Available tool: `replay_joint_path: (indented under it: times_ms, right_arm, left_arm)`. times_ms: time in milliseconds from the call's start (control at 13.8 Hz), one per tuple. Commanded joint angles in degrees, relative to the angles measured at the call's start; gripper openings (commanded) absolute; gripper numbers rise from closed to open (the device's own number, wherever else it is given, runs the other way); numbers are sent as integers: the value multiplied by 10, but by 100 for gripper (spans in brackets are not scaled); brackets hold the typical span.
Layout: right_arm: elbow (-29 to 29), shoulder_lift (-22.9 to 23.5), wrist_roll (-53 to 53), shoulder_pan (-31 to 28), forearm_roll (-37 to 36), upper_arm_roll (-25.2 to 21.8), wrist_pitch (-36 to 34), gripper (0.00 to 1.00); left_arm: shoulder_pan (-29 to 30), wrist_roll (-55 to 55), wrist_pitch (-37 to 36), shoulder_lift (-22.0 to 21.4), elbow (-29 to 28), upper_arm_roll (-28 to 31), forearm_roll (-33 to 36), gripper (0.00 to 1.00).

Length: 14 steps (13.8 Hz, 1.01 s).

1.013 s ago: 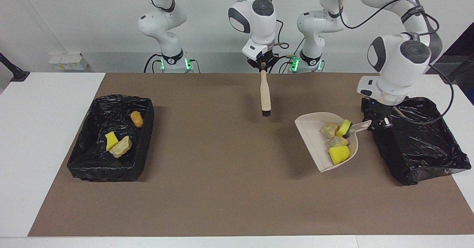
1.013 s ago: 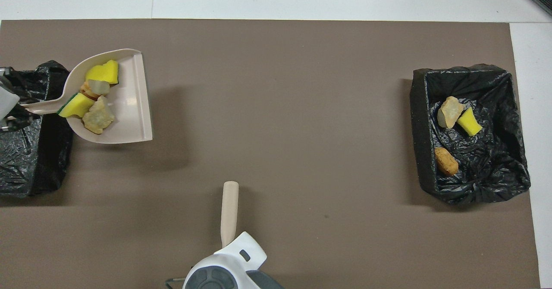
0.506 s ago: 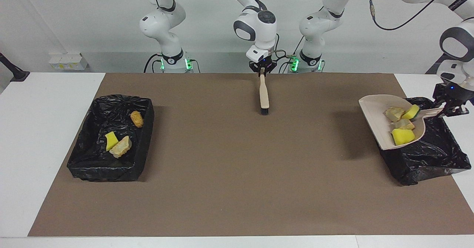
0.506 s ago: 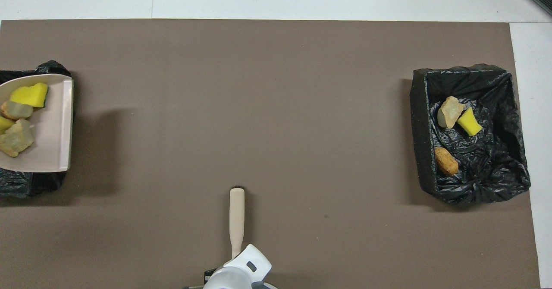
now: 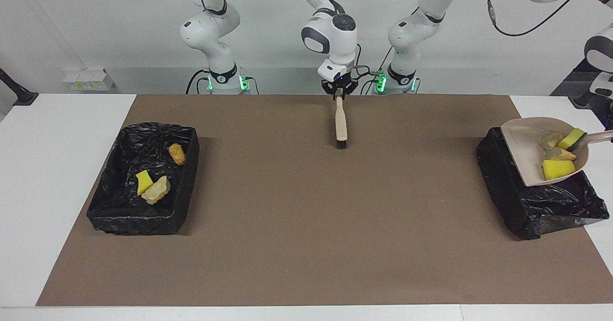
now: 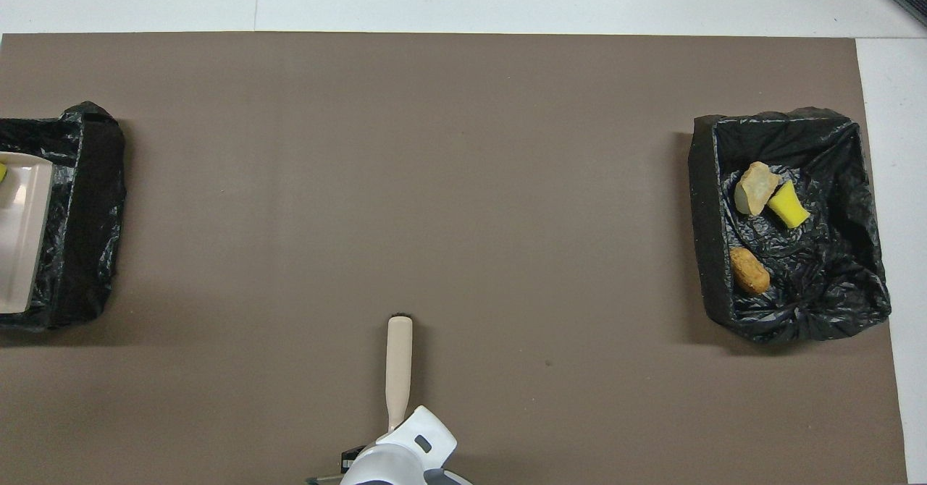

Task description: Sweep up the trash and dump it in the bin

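Brown mat (image 5: 306,225) on a white table, seen from across and above. Two black-lined bins, one at each end. Over the bin (image 5: 503,177) at my left arm's end hangs one beige dustpan (image 5: 524,148), tilted, mouth toward the table's middle. Its handle runs out of frame, where my left gripper is clamped on it. Four pieces of trash (image 5: 558,169) are heaped at its handle end. Three more (image 5: 153,189) lie in the other bin (image 5: 139,225). One brush (image 5: 340,122) points away from the robots, bristles farthest. My right gripper (image 5: 339,90) is at its handle; gripping or released, I cannot tell.
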Motion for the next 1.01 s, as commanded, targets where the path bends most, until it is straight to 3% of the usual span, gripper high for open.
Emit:
replay_joint_path:
  times_ms: [0,362,579,723,940]
  right_arm:
    - [39,12,-12,-36,-7,3,-1,98]
    - [75,-65,-16,-130,1,3,-8,100]
    - [84,-118,-24,-179,-8,-8,-49,100]
    - [128,-135,-78,-249,-9,-11,-116,100]
    - [234,-119,-198,-370,-10,-9,-229,100]
  left_arm:
    - [-32,-74,0,4,7,3,111,0]
    - [-68,-258,-44,-32,-54,3,320,0]
    - [-80,-278,-82,-47,-75,3,412,0]
    - [-80,-279,-94,-63,-75,4,439,0]
    - [-79,-260,-93,-99,-72,1,439,0]
